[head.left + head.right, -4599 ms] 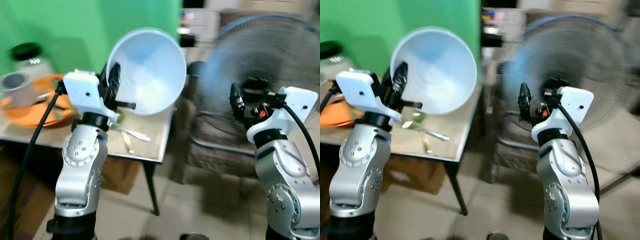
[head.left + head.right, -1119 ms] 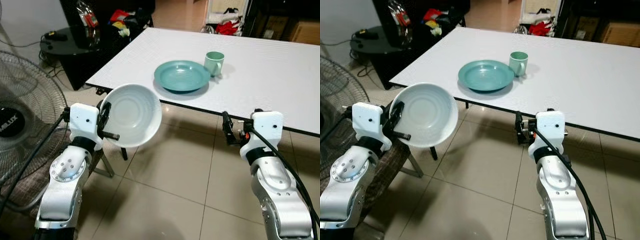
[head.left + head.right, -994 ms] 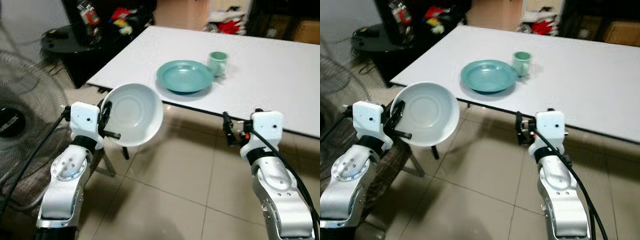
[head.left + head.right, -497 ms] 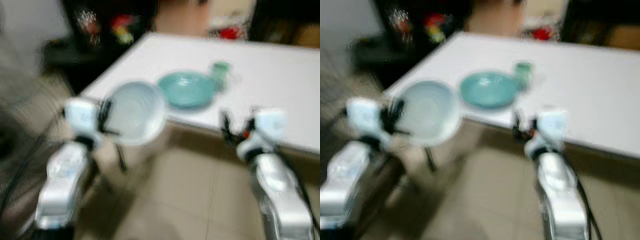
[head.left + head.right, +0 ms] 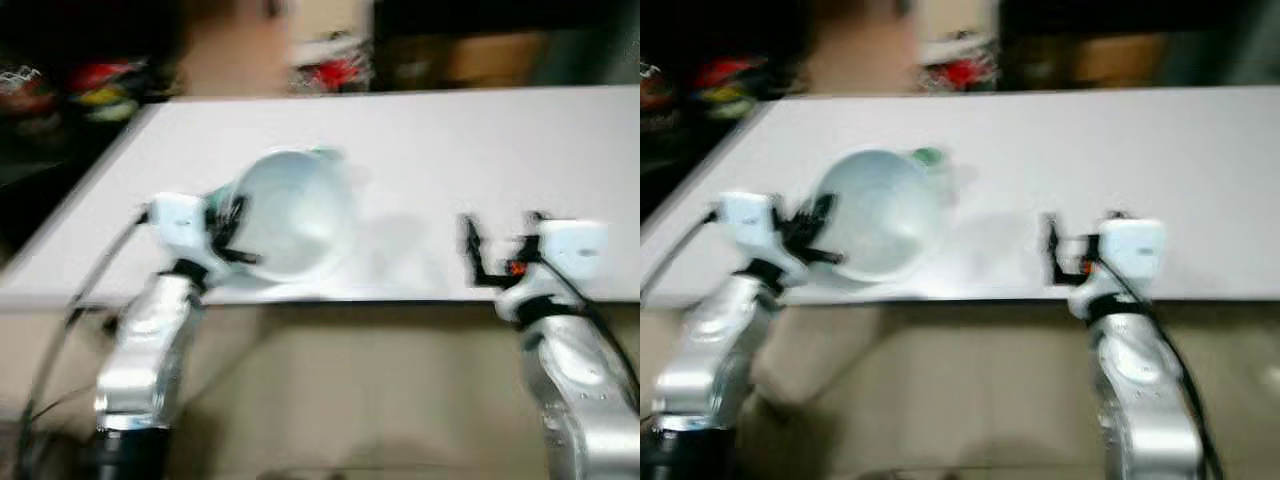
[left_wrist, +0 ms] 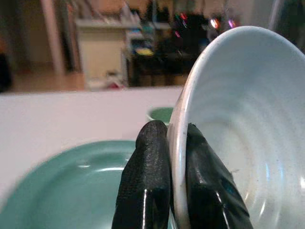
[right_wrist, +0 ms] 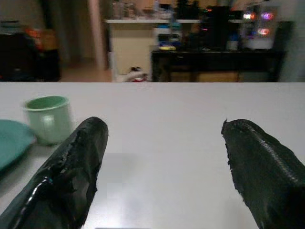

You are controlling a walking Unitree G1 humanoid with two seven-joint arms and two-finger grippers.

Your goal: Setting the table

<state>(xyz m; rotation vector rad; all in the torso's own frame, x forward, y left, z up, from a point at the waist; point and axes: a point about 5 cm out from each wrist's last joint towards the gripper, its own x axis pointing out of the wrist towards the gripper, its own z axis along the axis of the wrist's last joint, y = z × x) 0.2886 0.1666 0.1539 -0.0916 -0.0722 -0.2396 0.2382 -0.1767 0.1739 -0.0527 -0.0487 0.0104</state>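
A white bowl [image 5: 290,212] is held tilted, its rim pinched by my left gripper [image 6: 172,130], which is shut on it. The bowl hangs over the near edge of the white table [image 5: 450,150]. Beneath and behind it lies a teal plate [image 6: 66,191], with a green mug [image 7: 46,118] just beyond; the mug's rim [image 5: 322,153] peeks over the bowl. My right gripper [image 7: 162,157] is open and empty, level with the table's near edge to the right of the bowl, and shows in the eye view too [image 5: 470,250].
The head views are blurred by motion. Beyond the table's far side stand dark furniture and clutter [image 5: 60,85]. The tabletop to the right of the mug [image 5: 1140,140] is bare. Tiled floor [image 5: 350,400] lies below the table's edge.
The camera has swung and closed in on the table, so the whole scene has shifted. The bowl, still gripped, now overlaps the teal plate. The right gripper stays open.
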